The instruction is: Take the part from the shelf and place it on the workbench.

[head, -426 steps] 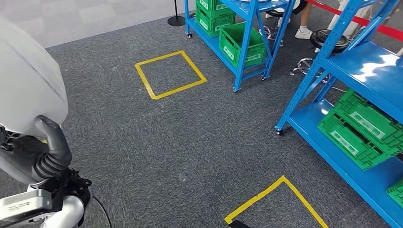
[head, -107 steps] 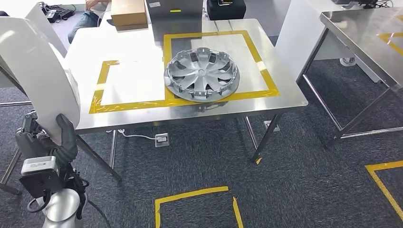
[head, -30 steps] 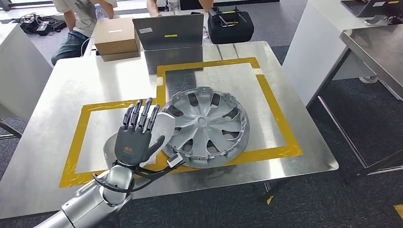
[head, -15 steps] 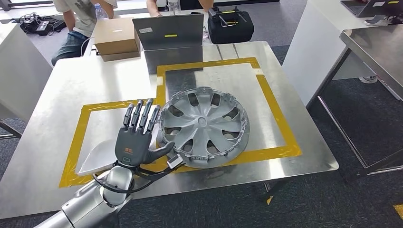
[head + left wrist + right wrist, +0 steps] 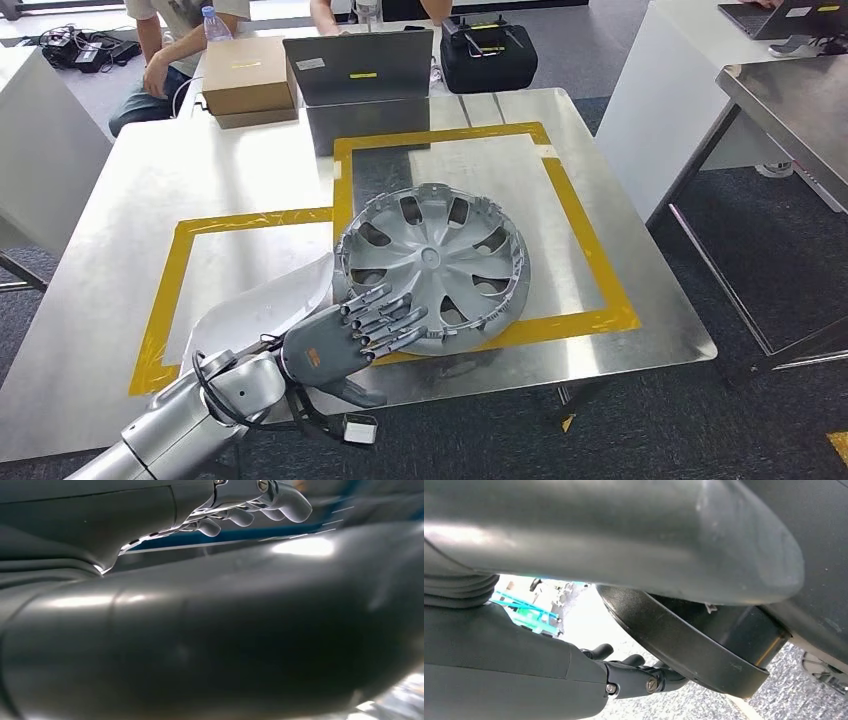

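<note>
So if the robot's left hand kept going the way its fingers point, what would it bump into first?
Probably the hubcap. The left hand lies near the table's front edge, fingers pointing toward the hubcap's near rim, fingertips about at it. Depth is unclear, so it may pass just above the rim.

One silver wheel cover (image 5: 432, 268) lies on the surface (image 5: 120, 210), just beyond the one hand (image 5: 345, 340). Farther beyond it sit one cardboard box (image 5: 248, 75), one black case (image 5: 488, 57) and one water bottle (image 5: 210, 22).
</note>
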Controlling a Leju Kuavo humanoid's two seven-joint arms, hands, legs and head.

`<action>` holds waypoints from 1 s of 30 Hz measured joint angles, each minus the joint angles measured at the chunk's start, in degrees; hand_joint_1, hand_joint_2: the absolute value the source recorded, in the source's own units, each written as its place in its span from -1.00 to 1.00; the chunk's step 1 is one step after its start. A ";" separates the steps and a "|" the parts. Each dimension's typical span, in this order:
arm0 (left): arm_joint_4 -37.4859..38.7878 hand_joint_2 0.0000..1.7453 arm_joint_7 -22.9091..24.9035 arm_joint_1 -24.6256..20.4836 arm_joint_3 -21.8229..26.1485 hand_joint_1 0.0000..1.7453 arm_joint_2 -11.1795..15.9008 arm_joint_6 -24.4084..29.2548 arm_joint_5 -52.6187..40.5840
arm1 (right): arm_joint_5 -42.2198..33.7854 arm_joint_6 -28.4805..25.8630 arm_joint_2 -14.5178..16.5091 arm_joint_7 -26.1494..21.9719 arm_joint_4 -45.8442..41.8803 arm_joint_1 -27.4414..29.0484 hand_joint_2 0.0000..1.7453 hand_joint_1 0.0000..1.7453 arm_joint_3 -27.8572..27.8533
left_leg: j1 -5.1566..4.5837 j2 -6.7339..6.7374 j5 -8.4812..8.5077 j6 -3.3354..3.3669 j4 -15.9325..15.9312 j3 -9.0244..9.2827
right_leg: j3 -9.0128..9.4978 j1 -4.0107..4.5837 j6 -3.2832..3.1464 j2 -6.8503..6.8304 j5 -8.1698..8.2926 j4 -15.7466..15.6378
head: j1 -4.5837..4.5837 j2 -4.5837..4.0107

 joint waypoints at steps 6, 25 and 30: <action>-0.29 -1.00 -16.84 -0.30 1.20 -1.00 -0.82 0.04 0.02 | -0.03 0.08 -0.05 0.00 0.03 -0.25 -1.00 -1.00 0.27 | 0.46 0.48 0.59 0.35 -1.00 0.27 | -3.73 -0.10 0.94 -0.11 -5.55 8.60 | 0.34 0.00; -2.47 -1.00 -20.33 1.26 3.91 -1.00 -2.49 -1.78 0.04 | -1.65 0.14 -0.19 0.00 0.08 0.14 -1.00 -1.00 0.78 | 1.04 0.65 -6.48 -2.95 14.34 -4.87 | -1.38 -0.71 -1.79 0.06 2.21 -0.51 | 0.39 0.00; -2.84 -1.00 -20.33 1.37 5.17 -1.00 -2.65 -1.36 0.04 | -1.72 0.00 -0.16 0.01 0.08 -0.01 -1.00 -1.00 0.78 | 0.47 0.51 -3.21 -2.26 1.72 2.55 | -2.00 -0.42 -0.45 0.08 2.85 -0.08 | 0.45 0.00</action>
